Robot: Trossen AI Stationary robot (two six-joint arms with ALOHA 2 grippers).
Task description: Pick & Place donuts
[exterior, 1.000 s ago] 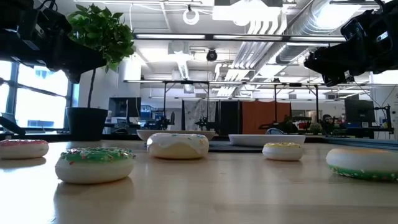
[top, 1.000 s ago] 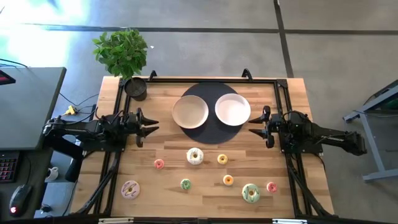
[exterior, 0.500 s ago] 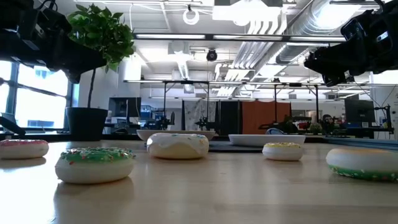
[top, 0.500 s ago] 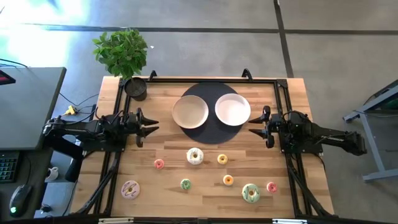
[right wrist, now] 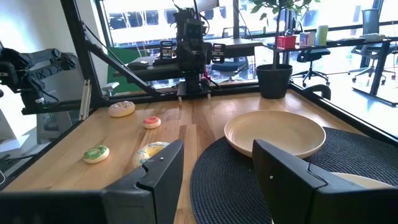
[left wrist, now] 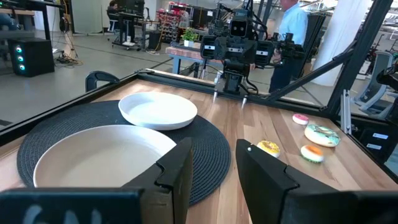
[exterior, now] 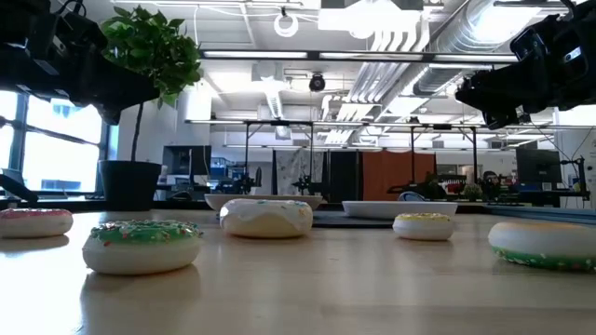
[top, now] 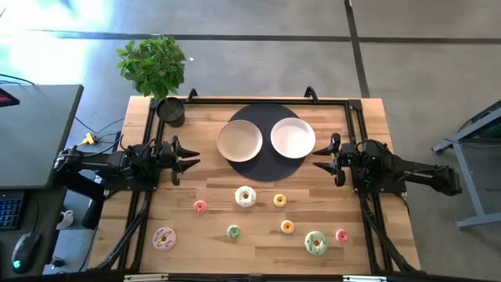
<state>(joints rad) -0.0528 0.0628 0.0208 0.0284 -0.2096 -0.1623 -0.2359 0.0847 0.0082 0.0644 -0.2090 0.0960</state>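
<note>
Several small toy donuts lie flat on the wooden table's near half: a large white one (top: pixel 246 197), a yellow mini (top: pixel 279 200), a pink mini (top: pixel 200 207), a green mini (top: pixel 233 232), an orange mini (top: pixel 287 227), a large green one (top: pixel 315 243), a pink mini (top: pixel 341 235) and a large pink one (top: pixel 164 238). My left gripper (top: pixel 190 160) hovers open and empty at the table's left, above the surface. My right gripper (top: pixel 321 164) hovers open and empty at the right. Both point toward the centre, and their wrist views show gaps between the left fingers (left wrist: pixel 214 171) and the right fingers (right wrist: pixel 217 168).
A cream plate (top: pixel 239 142) and a white plate (top: pixel 293 138) sit side by side on a dark round mat (top: pixel 266 168) at the table's far middle, between the grippers. A potted plant (top: pixel 171 111) stands at the far left corner. A person stands beyond the table (left wrist: pixel 292 25).
</note>
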